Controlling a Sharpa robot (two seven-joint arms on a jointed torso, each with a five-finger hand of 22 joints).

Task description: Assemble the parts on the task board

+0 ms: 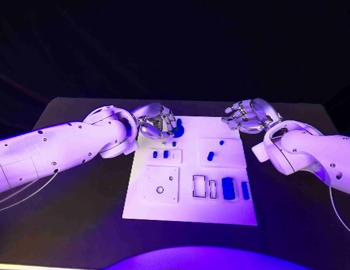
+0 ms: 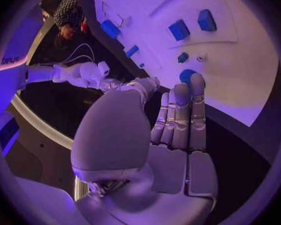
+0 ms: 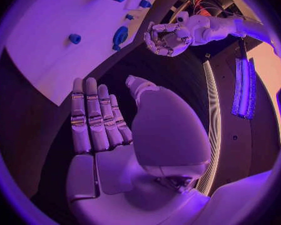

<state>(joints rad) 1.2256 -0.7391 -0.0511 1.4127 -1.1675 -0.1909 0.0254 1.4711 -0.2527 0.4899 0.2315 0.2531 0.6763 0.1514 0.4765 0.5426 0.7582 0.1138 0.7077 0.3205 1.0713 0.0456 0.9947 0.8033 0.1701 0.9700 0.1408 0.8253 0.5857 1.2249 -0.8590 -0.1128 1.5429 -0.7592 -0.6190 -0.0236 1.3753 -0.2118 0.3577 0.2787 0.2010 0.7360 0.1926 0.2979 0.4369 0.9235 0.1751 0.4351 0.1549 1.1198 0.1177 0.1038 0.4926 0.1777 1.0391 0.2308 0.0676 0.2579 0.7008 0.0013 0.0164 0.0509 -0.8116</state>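
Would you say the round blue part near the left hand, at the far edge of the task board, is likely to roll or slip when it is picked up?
The round blue part looks rigid and smooth, so it may slip between metal fingers. Its rounded outline suggests it could roll if nudged on the flat task board. It is small, so probably light. The left hand is beside it.

The left hand (image 1: 155, 127) hides part of a blue part (image 1: 178, 128); whether its fingers touch it is unclear.
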